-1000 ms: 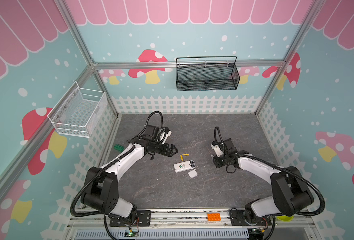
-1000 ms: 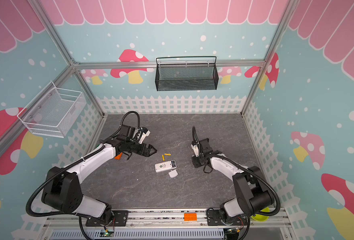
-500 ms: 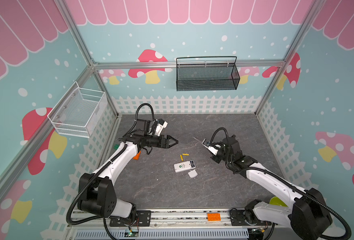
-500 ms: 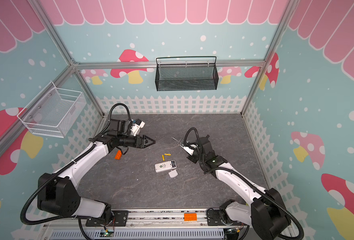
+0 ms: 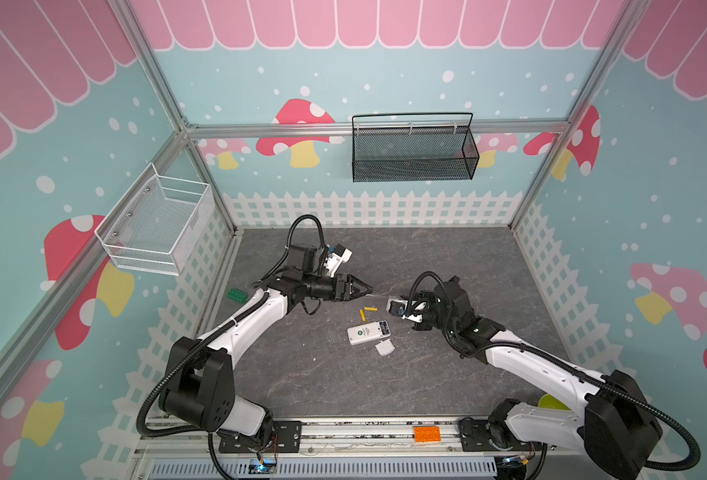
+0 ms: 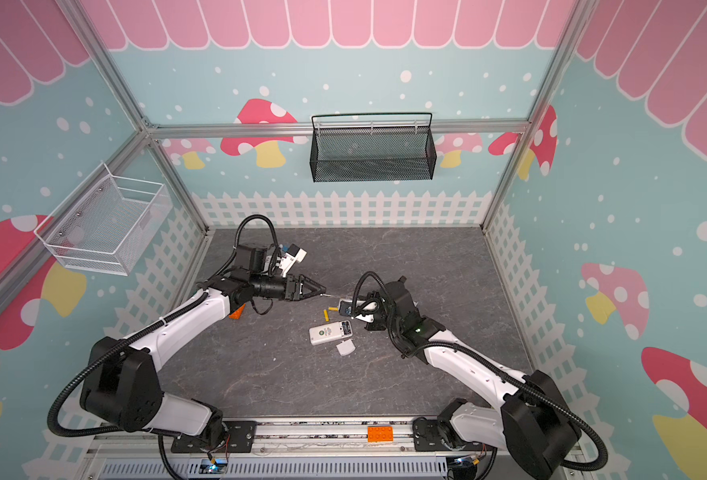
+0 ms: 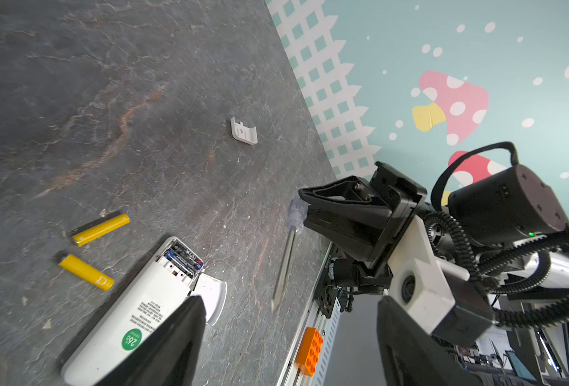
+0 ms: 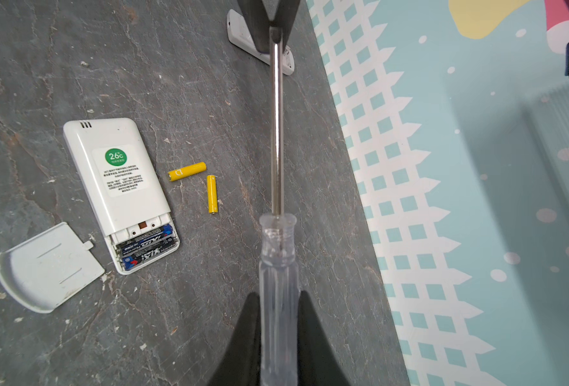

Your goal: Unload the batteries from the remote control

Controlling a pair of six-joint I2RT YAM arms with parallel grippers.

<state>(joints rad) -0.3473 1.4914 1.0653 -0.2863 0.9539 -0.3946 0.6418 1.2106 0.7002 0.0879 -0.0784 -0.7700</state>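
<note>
Holding the screwdriver (image 8: 276, 133) above the table (image 8: 76, 50): right fingers (image 8: 244, 341) clamped on its clear handle, shaft aimed at the left arm. Left fingers (image 7: 176, 341) apart, one on either side of the blade tip, not gripping. Two yellow batteries (image 8: 187, 171) lie loose just beside the remote (image 8: 116, 173). Two black batteries (image 8: 146, 245) sit in its open bay. Cover (image 8: 45, 267) lies alongside.

The screwdriver (image 8: 278, 300) handle is cut off by the edge of the right wrist view. Its tip goes between the left gripper (image 8: 272, 36) fingers. They also half hide a white object (image 8: 236, 33) that I cannot identify. In the left wrist view, one finger (image 7: 176, 341) covers part of the remote (image 7: 126, 310).
</note>
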